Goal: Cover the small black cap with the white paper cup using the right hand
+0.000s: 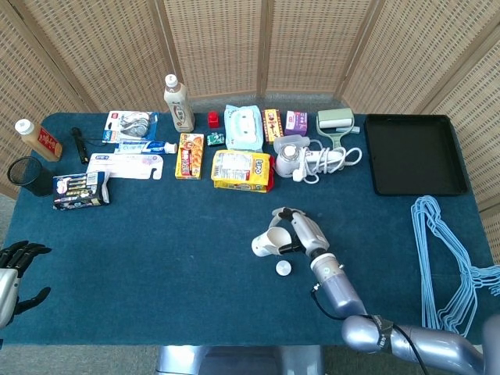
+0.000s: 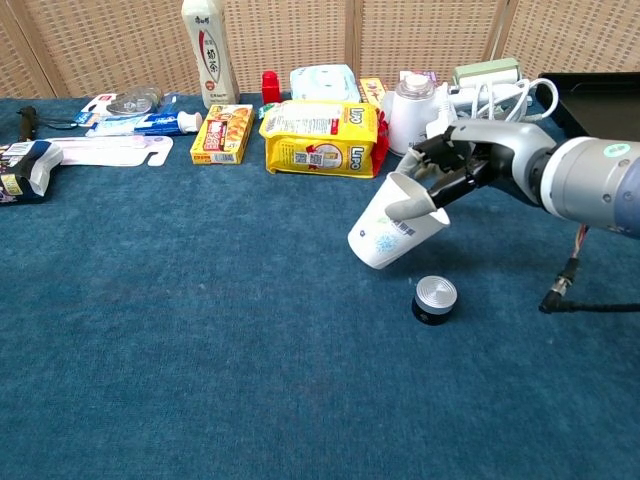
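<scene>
The small black cap point(image 2: 435, 300) with a silvery top stands on the blue cloth; in the head view the cap point(image 1: 283, 268) shows as a pale disc. My right hand point(image 2: 445, 172) point(image 1: 301, 233) holds the white paper cup point(image 2: 391, 226) point(image 1: 267, 242) by its rim, off the cloth and tipped on its side, base pointing left. The cup hangs just above and left of the cap, not touching it. My left hand point(image 1: 16, 266) sits at the table's near left edge, fingers apart, holding nothing.
Along the back lie a yellow snack bag point(image 2: 320, 137), a yellow box point(image 2: 222, 133), a tall bottle point(image 2: 208, 52), a white appliance with cable point(image 2: 412, 112) and toothpaste packs point(image 1: 125, 166). A black tray point(image 1: 414, 153) and blue hangers point(image 1: 445, 258) lie at the right.
</scene>
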Available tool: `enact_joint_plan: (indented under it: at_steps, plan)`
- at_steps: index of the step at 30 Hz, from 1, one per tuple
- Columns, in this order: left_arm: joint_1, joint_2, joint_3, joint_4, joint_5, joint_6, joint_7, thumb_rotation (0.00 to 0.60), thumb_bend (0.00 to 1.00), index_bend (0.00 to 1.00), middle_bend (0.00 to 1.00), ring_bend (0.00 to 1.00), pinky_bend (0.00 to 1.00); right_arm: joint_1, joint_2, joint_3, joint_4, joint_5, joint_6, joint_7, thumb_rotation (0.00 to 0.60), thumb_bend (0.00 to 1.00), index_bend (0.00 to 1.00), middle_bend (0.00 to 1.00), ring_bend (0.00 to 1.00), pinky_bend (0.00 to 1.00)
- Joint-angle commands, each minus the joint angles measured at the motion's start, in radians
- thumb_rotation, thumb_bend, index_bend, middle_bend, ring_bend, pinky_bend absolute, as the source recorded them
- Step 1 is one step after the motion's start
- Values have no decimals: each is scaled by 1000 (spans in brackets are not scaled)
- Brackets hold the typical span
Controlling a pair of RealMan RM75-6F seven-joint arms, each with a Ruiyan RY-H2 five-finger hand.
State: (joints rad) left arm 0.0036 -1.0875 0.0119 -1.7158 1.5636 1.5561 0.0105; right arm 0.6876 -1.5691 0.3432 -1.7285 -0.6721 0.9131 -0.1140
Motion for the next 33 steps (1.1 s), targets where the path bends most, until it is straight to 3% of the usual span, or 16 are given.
enact_joint_plan:
  at_steps: [1,7,14,25,33]
  plan:
    - [1,2,0,-3,2,3,1,600,179,281,280,174,182,-25,-11,3,33,-21,-34,71,557,248,439,224,145,52]
    - [5,9,3,-12,10,11,9,600,180,281,280,174,182,-38,-19,-28,86,-81,-76,127,558,247,341,211,127,27]
    - [6,15,4,-21,18,16,13,600,179,282,280,174,183,-38,6,-60,110,-144,-41,90,555,247,211,169,98,16]
    - [6,9,8,-13,26,16,2,600,179,281,280,174,182,-21,89,-128,36,-343,16,-44,556,248,244,165,97,14]
    - [10,11,8,1,19,17,-10,600,179,281,280,174,183,16,75,-180,38,-391,20,-179,556,252,283,166,98,14]
